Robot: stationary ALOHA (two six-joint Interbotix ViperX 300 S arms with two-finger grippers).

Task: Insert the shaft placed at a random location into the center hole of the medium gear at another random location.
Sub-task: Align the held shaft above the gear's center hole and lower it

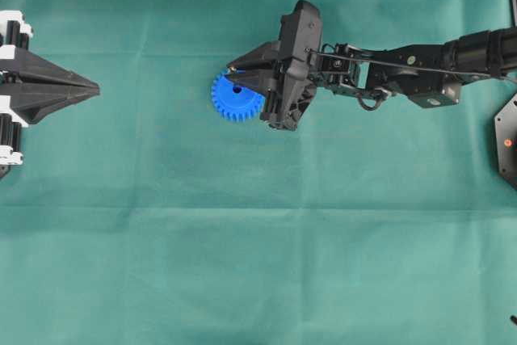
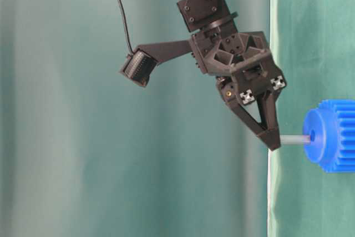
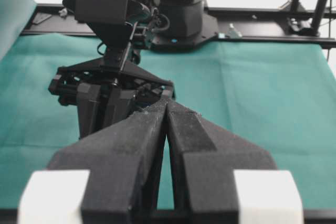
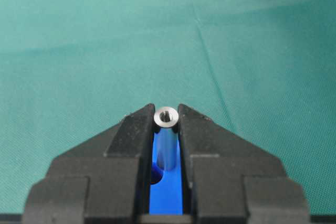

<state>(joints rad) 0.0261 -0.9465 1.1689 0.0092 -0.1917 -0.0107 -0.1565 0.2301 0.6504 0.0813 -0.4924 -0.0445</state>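
Across the table, green cloth (image 1: 242,240)

Bright blue plastic toothed gear (image 1: 233,99): right part hidden under black right tool (image 1: 232,72) in overhead view; cut by right edge in table-level view; only blue strip visible between jaws in right wrist view. Left tool (image 1: 95,86): body cut by left edge overhead. Left wrist view: gear hidden behind left tool.
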